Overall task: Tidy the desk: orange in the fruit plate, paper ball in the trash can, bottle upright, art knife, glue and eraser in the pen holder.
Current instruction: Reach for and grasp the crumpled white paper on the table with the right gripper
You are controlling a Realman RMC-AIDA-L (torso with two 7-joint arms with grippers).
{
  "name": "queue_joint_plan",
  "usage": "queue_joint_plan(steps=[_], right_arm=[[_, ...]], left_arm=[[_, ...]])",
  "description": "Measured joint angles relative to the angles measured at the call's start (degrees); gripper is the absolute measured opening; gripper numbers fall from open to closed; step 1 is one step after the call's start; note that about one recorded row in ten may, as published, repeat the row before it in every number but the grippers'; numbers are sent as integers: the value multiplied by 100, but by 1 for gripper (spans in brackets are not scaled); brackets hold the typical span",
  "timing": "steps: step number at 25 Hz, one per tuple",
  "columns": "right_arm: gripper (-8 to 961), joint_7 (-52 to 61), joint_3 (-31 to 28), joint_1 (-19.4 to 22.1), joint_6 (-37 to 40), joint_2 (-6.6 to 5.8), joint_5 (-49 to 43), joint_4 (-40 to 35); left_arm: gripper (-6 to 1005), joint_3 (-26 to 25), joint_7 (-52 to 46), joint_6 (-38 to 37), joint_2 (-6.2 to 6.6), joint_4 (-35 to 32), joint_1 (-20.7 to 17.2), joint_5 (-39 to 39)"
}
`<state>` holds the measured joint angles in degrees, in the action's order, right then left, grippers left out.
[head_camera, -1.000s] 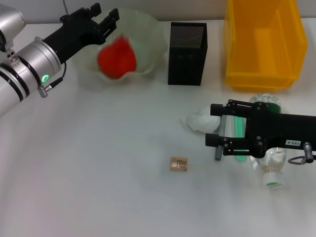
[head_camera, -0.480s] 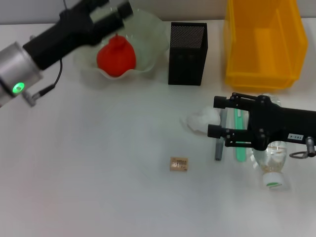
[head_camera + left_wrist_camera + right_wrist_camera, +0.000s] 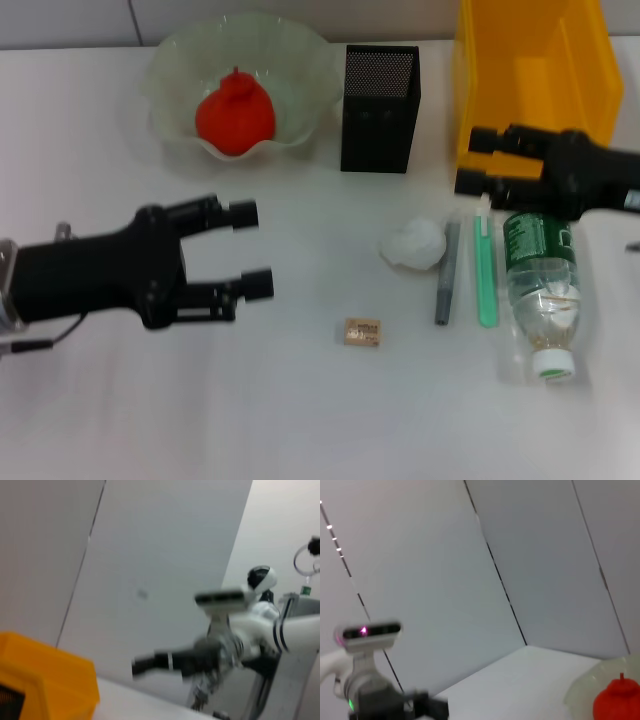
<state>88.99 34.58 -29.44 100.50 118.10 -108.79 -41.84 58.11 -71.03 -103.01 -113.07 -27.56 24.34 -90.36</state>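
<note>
Orange (image 3: 235,118) sits in fruit plate (image 3: 170,70). Paper ball (image 3: 415,244) lies mid tabletop (image 3: 300,420), near eraser (image 3: 362,332): light, soft, crushable — pinch across middle. Left end effector (image 3: 248,248) wide, empty; right end effector (image 3: 474,160) wide, near trash can (image 3: 530,90).

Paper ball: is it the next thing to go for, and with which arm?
Probably yes: the orange already sits in the fruit plate, and the paper ball lies free beside the open right gripper, which could drop onto it.
</note>
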Motion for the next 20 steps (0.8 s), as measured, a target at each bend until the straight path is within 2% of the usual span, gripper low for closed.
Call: queue_joint_plan(steps=[1,2,3,5,6,9,10,11,12,13,15,16,17,19,20], right_arm=[[689,0,0,0,0,0,0,0],[688,904,187,-89,137,-25,-89,-596],[687,904,187,-89,137,-25,-89,-596],[685,2086,411,-309,366,-90,-387,-1449],[685,2086,411,-309,366,-90,-387,-1449],[682,3048,465,-760,708,-229,-1037,-1919],[681,3484,484,-1128,885,-331,-1515,-1967],[680,3484,484,-1128,885,-331,-1515,-1967],[679,3781,503,-1515,991,-392,-2031,-1944],[679,3781,503,-1515,991,-392,-2031,-1944],[677,4026,688,-1938,966,-410,-2713,-1887],[676,4026,688,-1938,966,-410,-2713,-1887],[675,4155,964,-2158,797,-410,-3059,-1815],[673,4211,1116,-2224,693,-406,-3175,-1785],[673,4354,1521,-2336,419,-367,-3402,-1737]], left_arm=[[857,0,0,0,0,0,0,0],[857,-13,13,38,-21,3,-29,-83],[857,-26,42,86,-42,9,-51,-123],[856,-41,226,238,-104,80,-122,-180],[856,-41,226,238,-104,80,-122,-180],[855,-26,379,324,-129,154,-138,-182],[855,-3,411,391,-137,172,-136,-188],[855,-3,411,391,-137,172,-136,-188],[855,4,419,424,-142,180,-128,-204],[855,4,422,452,-149,186,-120,-237],[854,-4,429,478,-158,190,-90,-314],[854,-4,429,478,-158,190,-90,-314],[854,-3,431,487,-159,190,-83,-329],[853,5,435,506,-160,190,-74,-330],[853,7,439,540,-161,191,-66,-334]])
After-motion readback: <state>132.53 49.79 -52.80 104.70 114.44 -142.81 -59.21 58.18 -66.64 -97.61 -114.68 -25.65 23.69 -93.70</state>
